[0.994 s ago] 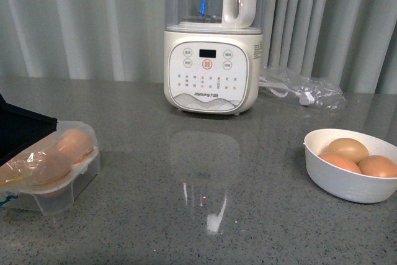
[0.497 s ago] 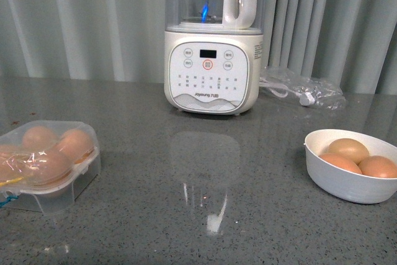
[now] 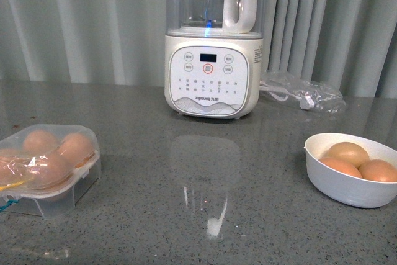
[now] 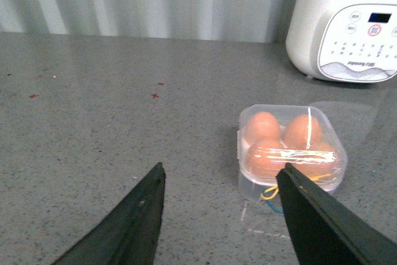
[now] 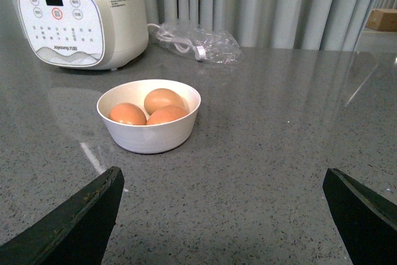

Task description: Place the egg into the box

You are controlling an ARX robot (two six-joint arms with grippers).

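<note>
The clear plastic box [image 3: 46, 172] stands at the table's front left with its lid shut over several brown eggs; it also shows in the left wrist view [image 4: 290, 148]. Three brown eggs [image 3: 349, 152] lie in a round white bowl [image 3: 347, 184] at the right, also seen in the right wrist view [image 5: 149, 138]. My left gripper [image 4: 220, 175] is open and empty, drawn back from the box, above bare table. My right gripper [image 5: 223, 181] is open wide and empty, back from the bowl. Neither arm shows in the front view.
A white blender [image 3: 213, 72] with a clear jug stands at the back centre. A clear bag with a white cable [image 3: 304, 91] lies to its right. Pale curtains hang behind the grey speckled table [image 3: 205, 215].
The left arm, which covered the box's left side a second ago, has left the front view. The box has stayed where it was and now shows whole with its lid down.
</note>
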